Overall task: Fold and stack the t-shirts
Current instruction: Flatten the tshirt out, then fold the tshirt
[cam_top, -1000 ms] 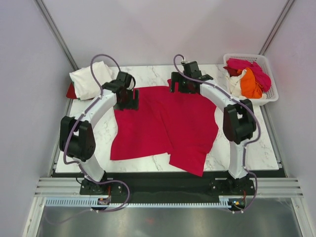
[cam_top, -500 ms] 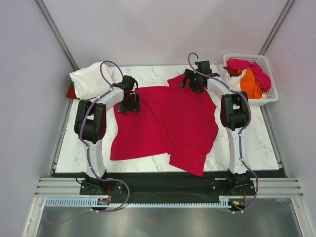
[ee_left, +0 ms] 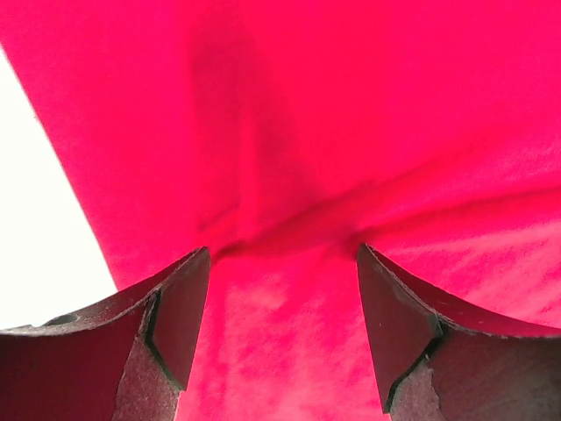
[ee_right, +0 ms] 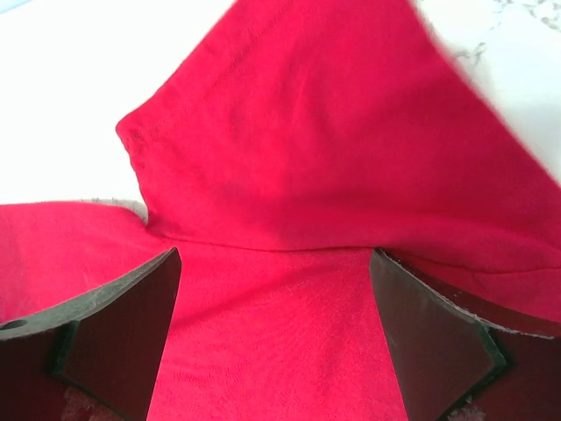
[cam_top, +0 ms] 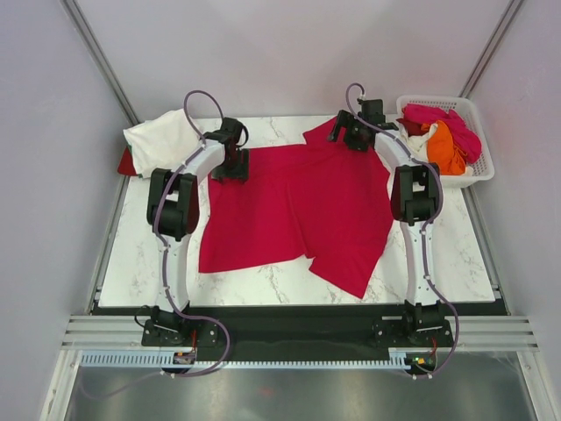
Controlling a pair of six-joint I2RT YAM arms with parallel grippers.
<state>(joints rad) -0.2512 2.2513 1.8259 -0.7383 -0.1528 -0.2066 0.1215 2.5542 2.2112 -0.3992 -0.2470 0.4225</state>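
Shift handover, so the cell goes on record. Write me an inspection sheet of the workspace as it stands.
Surface: white marbled table, its middle covered by cloth.
Job's things: crimson t-shirt spread out, not yet folded; cream t-shirt folded at the far left corner over a dark red cloth; pink t-shirt and orange t-shirt heaped in the basket.
Clutter: white lattice basket at the far right corner.
Grippers: left claw open, over the crimson t-shirt's far left edge; right claw open, over a far right flap of it.
Cables: one grey-purple cable loops above each wrist.
Surroundings: pale walls, metal rails at the near edge.
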